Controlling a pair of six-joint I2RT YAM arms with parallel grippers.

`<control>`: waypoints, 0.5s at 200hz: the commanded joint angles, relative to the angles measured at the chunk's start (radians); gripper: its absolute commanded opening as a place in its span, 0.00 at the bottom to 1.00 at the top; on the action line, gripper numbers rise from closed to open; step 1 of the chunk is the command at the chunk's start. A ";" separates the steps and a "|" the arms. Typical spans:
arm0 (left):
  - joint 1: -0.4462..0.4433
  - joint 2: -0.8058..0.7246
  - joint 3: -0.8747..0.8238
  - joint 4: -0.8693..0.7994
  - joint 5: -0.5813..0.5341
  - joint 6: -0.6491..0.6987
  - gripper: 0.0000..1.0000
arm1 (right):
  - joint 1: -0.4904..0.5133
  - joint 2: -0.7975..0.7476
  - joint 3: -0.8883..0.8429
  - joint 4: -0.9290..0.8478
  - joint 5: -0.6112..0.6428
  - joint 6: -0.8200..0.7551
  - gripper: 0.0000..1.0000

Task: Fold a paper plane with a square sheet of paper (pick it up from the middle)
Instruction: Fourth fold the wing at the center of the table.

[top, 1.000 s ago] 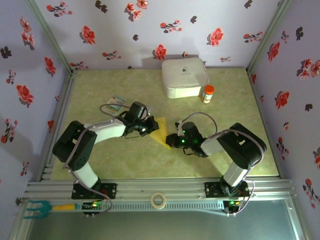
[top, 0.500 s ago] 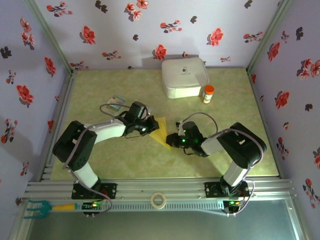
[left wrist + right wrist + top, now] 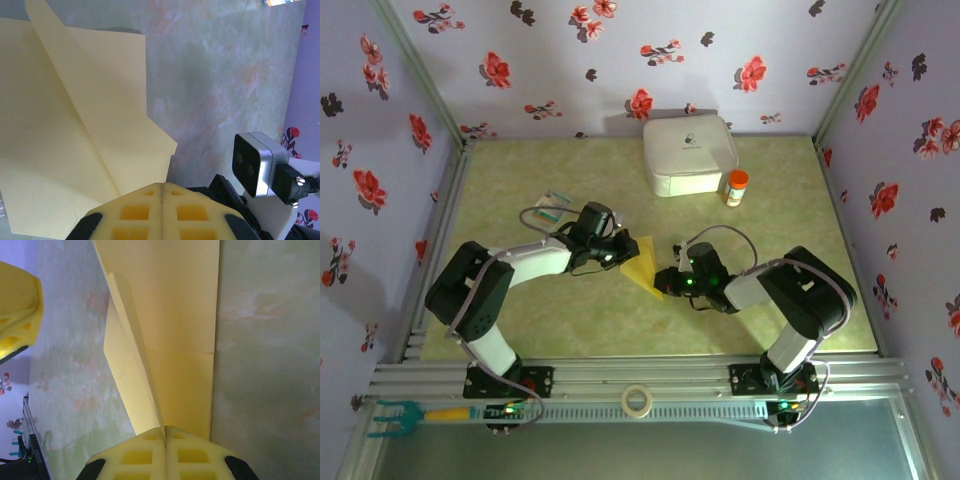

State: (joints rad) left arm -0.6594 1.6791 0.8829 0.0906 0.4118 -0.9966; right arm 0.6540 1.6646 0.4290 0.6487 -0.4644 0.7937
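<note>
Yellow paper plane (image 3: 642, 262), part-folded with creases showing. Left gripper (image 3: 622, 255) is empty above its 10 o'clock edge, right gripper (image 3: 663, 281) pinches its 4 o'clock end; both jaws pressed together.

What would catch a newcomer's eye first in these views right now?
The folded yellow paper at the middle of the table, pinched by the right gripper, the left gripper shut and empty above it. Behind it, a white box and an orange-capped bottle stand by the flowered back wall.
</note>
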 commanded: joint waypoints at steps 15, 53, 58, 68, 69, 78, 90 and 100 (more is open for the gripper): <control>-0.006 -0.005 -0.008 0.011 0.013 -0.008 0.03 | -0.008 0.004 -0.019 -0.046 -0.011 -0.017 0.04; -0.005 -0.030 -0.031 0.015 0.004 -0.010 0.03 | -0.008 0.020 -0.016 -0.041 -0.027 -0.017 0.04; -0.006 -0.033 -0.033 0.015 0.002 -0.011 0.03 | -0.009 0.020 -0.015 -0.041 -0.028 -0.018 0.04; -0.005 -0.037 -0.036 0.016 -0.002 -0.012 0.03 | -0.008 0.024 -0.014 -0.040 -0.028 -0.017 0.04; -0.005 -0.038 -0.037 0.017 -0.002 -0.012 0.03 | -0.008 0.023 -0.014 -0.040 -0.029 -0.017 0.05; -0.005 -0.041 -0.038 0.017 -0.003 -0.011 0.03 | -0.009 0.022 -0.015 -0.040 -0.030 -0.017 0.04; -0.005 -0.045 -0.039 0.014 -0.002 -0.010 0.03 | -0.008 0.015 -0.015 -0.041 -0.034 -0.017 0.05; -0.004 -0.045 -0.042 0.016 -0.004 -0.011 0.03 | -0.008 0.010 -0.017 -0.045 -0.033 -0.021 0.05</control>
State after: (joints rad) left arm -0.6594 1.6707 0.8536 0.0967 0.4110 -0.9966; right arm 0.6521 1.6665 0.4290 0.6495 -0.4763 0.7933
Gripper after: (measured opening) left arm 0.046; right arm 0.058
